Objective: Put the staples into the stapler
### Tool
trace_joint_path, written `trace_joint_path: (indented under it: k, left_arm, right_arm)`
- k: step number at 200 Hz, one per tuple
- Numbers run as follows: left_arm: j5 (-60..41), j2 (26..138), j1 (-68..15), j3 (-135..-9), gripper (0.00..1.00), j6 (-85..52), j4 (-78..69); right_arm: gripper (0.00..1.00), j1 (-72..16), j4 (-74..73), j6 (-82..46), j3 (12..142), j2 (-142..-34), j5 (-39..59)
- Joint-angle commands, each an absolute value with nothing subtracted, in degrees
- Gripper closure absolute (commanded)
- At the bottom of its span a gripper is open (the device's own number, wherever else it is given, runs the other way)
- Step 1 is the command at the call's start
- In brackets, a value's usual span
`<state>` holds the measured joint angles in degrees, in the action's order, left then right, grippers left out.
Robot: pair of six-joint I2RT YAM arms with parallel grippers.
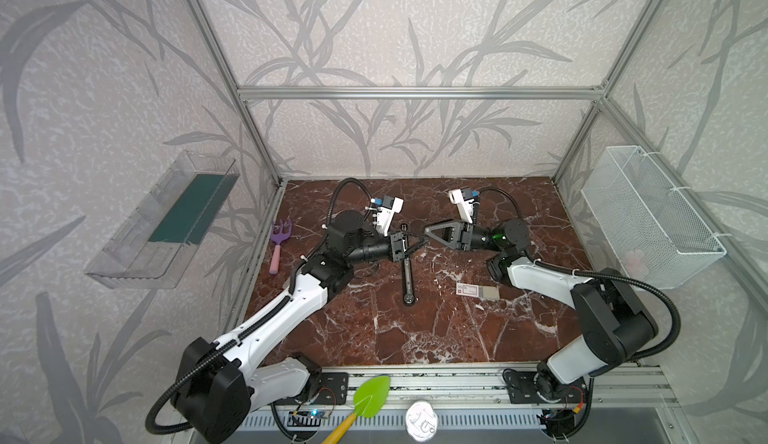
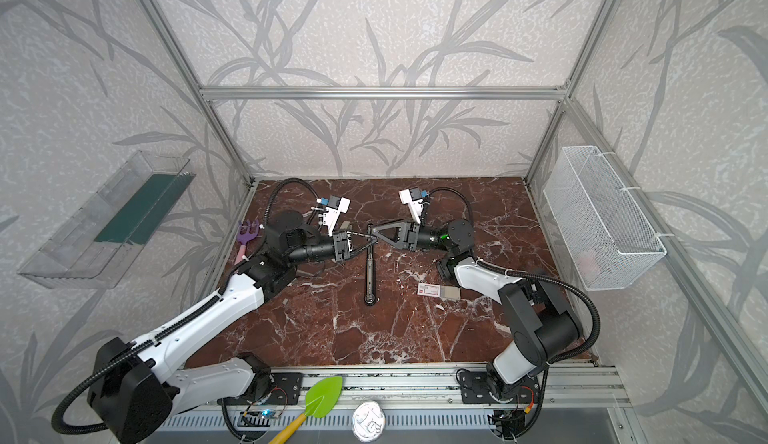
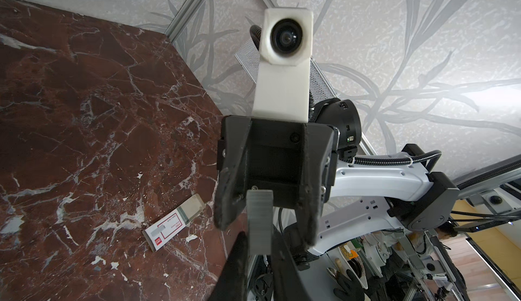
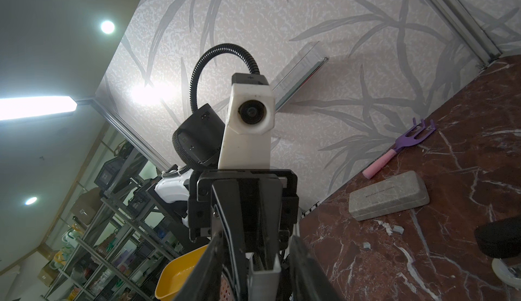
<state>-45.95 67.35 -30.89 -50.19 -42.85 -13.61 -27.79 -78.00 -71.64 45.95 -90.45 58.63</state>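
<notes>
item: staple strip [image 3: 259,215], grey, pinched at one end in the left hand [image 3: 259,239]. its free end sits between the fingers of the right hand [image 4: 256,238], which stand apart from it on both sides.
item: stapler [image 1: 408,275], black, on the bench [image 1: 374,329] beneath both hands.
item: staple box [image 1: 473,291], white, flat on the bench near the stapler.

Two high front views down onto the table [image 1: 415,338]; both wrist views close, face to face.
</notes>
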Motion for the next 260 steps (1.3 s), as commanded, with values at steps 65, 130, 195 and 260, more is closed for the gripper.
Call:
trace_joint_path:
  k: [65,130,195,260]
  left_arm:
    - [-48.1,64.8,-30.2,-49.1,0.82,-45.0,-17.6]
    - [-48.2,64.8,-30.1,-49.0,0.82,-45.2,-17.5]
    - [-48.0,64.9,-30.1,-49.2,0.76,-44.4,-16.4]
    - [-46.4,63.4,-29.6,-49.2,0.62,-43.0,-13.8]
  right_arm:
    - [0.69,-27.0,-80.5,-72.3,46.3,-87.1,59.8]
    - [0.81,-26.9,-80.5,-72.1,45.8,-86.7,59.9]
    - [0.85,-26.5,-80.5,-71.9,45.9,-87.1,59.3]
    - [0.87,-24.4,-80.6,-71.9,45.4,-87.7,58.4]
